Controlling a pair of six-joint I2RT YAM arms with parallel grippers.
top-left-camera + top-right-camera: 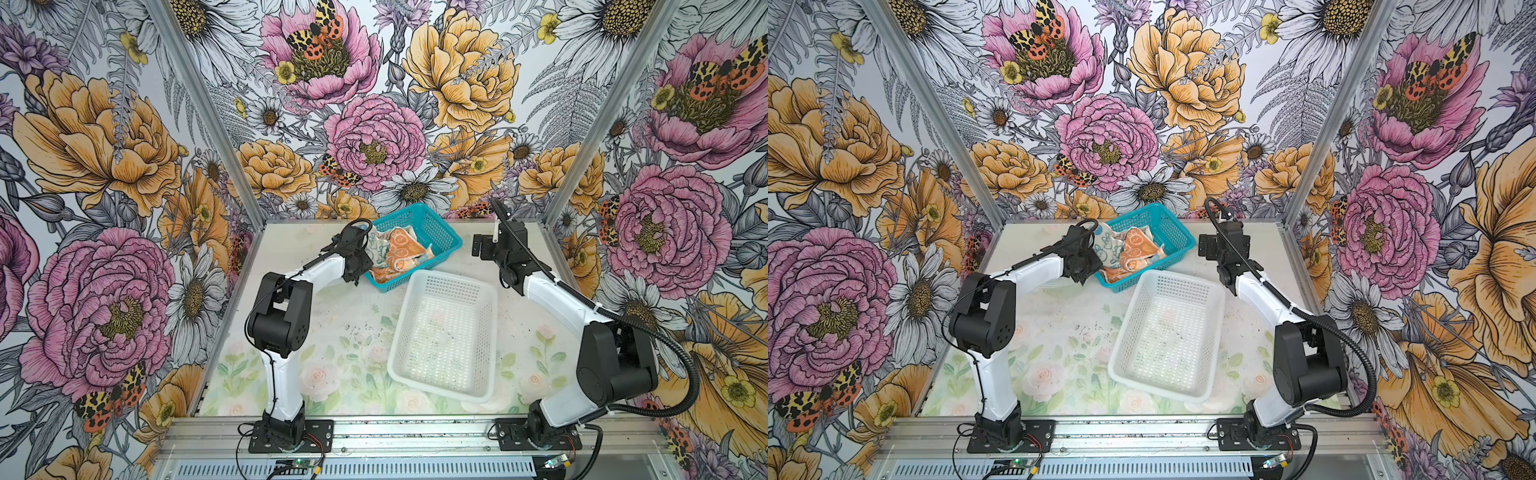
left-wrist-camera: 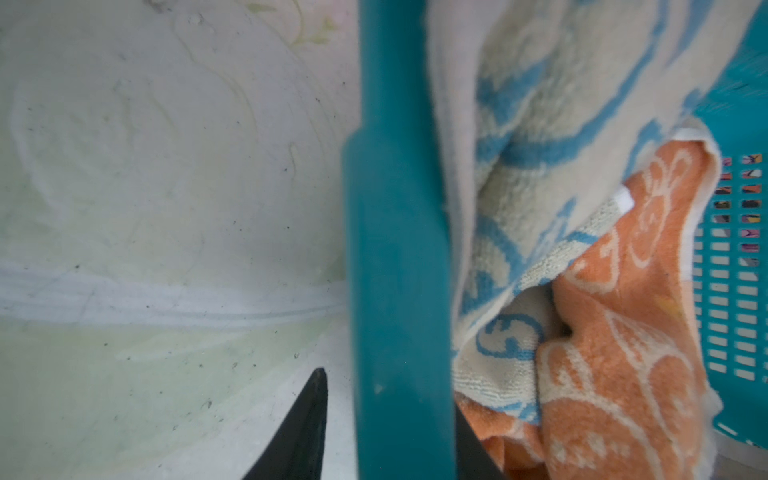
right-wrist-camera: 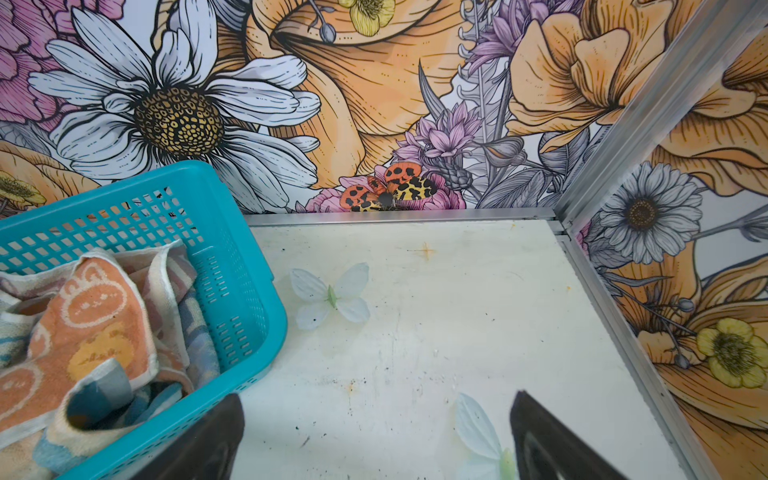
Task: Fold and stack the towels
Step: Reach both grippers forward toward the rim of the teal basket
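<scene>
Front rail [image 1: 374,432]: one, nearest the lens, with both arm bases bolted to it.
Surface [image 1: 332,332]: one. No folded towel and no stack lies on it, so the job looks barely begun.
Arms: two, the left arm [image 1: 282,316] reaching to the back and the right arm [image 1: 615,353] raised at the side.
White basket [image 1: 453,277]: one, empty, just in front of the other basket.
Teal basket [image 1: 432,226]: one, at the back, holding every towel in sight.
Towels: a crumpled heap in the teal basket. At least three show: an orange towel [image 1: 401,245], a cream-and-blue towel [image 2: 540,104] and a blue-toned towel [image 3: 199,332]. The heap hides any more. None is folded, so all the folding and stacking is left.
Left end effector [image 2: 388,390]: jaws astride the teal basket's wall, one outside and one inside by the orange cloth; whether it pinches anything cannot be told.
Right end effector [image 3: 376,397]: jaws wide apart and holding nothing, over bare surface beside the teal basket.
</scene>
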